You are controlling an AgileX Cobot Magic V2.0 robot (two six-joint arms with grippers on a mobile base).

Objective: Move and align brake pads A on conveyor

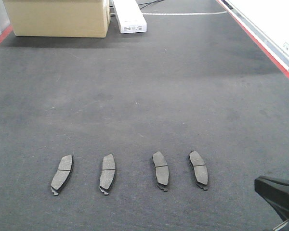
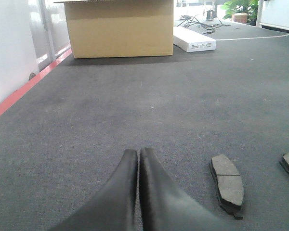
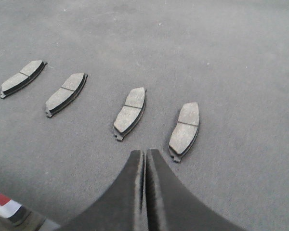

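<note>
- Conveyor [image 1: 149, 96]: dark charcoal felt-like belt with red edge strips along both sides; it filled most of the front view.
- Brake pads A: four pads lay flat on the near part of the belt, side by side in a row, each apart from its neighbours, friction face up, groove crossing the short way.
- First pad [image 1: 62, 173] and second pad [image 1: 107, 173]: long axes ran roughly near-to-far, far ends tipped slightly right.
- Third pad [image 1: 160, 170] and fourth pad [image 1: 198, 169]: long axes also near-to-far, far ends tipped slightly left.
- Right gripper [image 3: 145, 156]: black fingers pressed together, holding nothing, hanging well above the belt near the fourth pad's near end; a dark part of it showed at the lower right corner of the front view.
- Left gripper [image 2: 138, 154]: fingers likewise closed and empty, well above the belt, left of the first pad.
- Cardboard box [image 1: 58, 17]: stood at the far left of the belt.
- White box [image 1: 130, 19]: lay just beside the cardboard box, on its right.
</note>
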